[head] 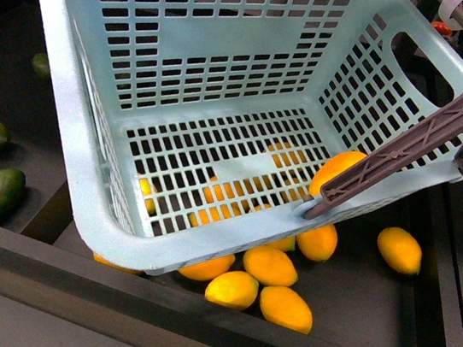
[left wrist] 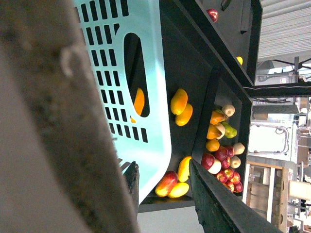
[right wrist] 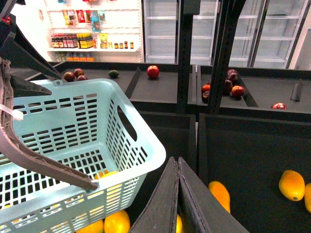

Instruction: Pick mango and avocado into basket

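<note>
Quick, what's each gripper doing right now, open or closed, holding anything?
Left gripper: cannot be told; a blurred grey-brown shape blocks much of its wrist view.
Right gripper: closed, fingers pressed together, holding nothing.

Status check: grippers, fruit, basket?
Right gripper shut, empty; left gripper unreadable. Basket tilted over loose mangoes, one mango apparently inside by the handle. Avocados lying at left, none in basket.

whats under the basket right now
Mangoes lie on the dark shelf under the basket, some showing through its slotted floor. Its walls hide any others.
</note>
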